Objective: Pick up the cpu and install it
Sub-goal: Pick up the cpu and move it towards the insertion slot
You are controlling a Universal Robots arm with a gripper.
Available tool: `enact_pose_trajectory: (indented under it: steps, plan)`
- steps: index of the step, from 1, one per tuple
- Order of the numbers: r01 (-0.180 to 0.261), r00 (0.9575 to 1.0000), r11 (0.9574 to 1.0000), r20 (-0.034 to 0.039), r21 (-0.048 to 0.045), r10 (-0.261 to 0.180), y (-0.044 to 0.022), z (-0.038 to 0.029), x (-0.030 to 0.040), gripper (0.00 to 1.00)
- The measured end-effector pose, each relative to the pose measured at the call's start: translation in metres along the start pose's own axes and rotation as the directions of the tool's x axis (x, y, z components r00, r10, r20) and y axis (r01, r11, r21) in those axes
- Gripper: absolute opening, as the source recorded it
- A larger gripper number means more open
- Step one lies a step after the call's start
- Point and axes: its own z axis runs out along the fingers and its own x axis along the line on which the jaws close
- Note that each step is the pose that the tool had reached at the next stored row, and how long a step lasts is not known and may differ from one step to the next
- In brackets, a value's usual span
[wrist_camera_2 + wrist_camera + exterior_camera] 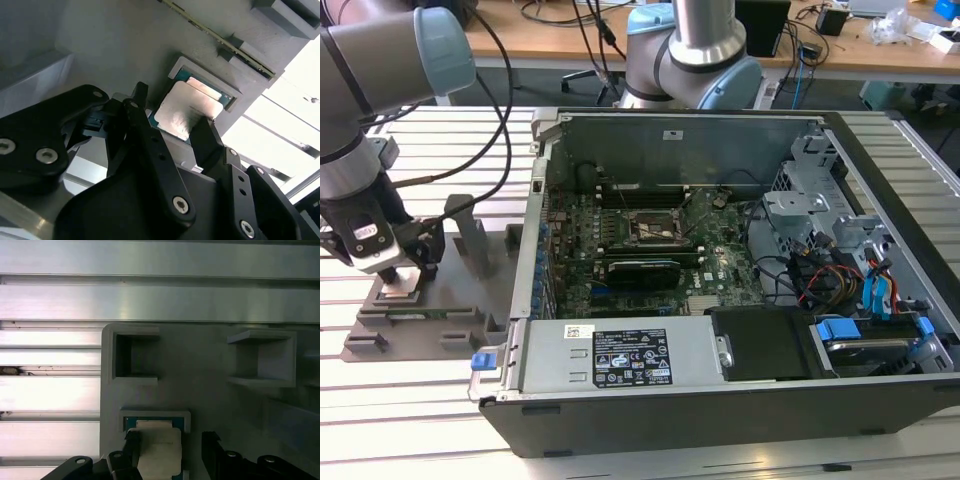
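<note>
Cpu (pixel 158 450) is lying flat, silvery top up, in a shallow recess (pixel 155 415) of a grey fixture plate (pixel 430 330), and the recess's low raised rim is hugging the chip closely on the sides that show. The plate is resting on a slotted aluminium table (pixel 420 420), at the exterior view's left, with bare table lying around its outer edges. Two empty square pockets (pixel 135 357) are sitting further along the plate, apart from the chip.

The gripper (pixel 170 440) is hanging low over the recess, its jaws standing apart and straddling the cpu. In the first wrist view one of the fingers (pixel 132 440) is sitting right at the chip's edge, while the other is leaving a clear strip of grey plate between itself and the chip. Nothing is being lifted or clamped.

Toward the exterior view's right an open computer case (pixel 720 400) is lying on its side, well apart from the gripper, its motherboard (pixel 715 265) and socket frame (pixel 655 228) facing up.
</note>
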Motion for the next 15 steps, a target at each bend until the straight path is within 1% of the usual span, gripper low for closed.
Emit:
enact_pose_trajectory:
  steps: [2,3,5,8,14,15]
  plan:
    - [0.0,1.0,1.0,-0.0032,0.002,0.0,-0.0004,-0.0077,0.0003,0.61]
    - [0.0,1.0,1.0,-0.0033,0.0019,0.0,-0.0003,-0.0101,0.0002,0.61]
    - [0.0,1.0,1.0,-0.0031,0.0019,0.0,-0.0003,-0.0116,0.0001,0.61]
    - [0.0,1.0,1.0,-0.0037,0.0023,0.0,-0.0004,-0.0117,0.0012,0.61]
    - [0.0,1.0,1.0,-0.0034,0.0021,0.0,-0.0003,-0.0039,0.0087,0.61]
    - [0.0,1.0,1.0,-0.0033,0.002,0.0,-0.0004,-0.0032,0.0091,0.61]
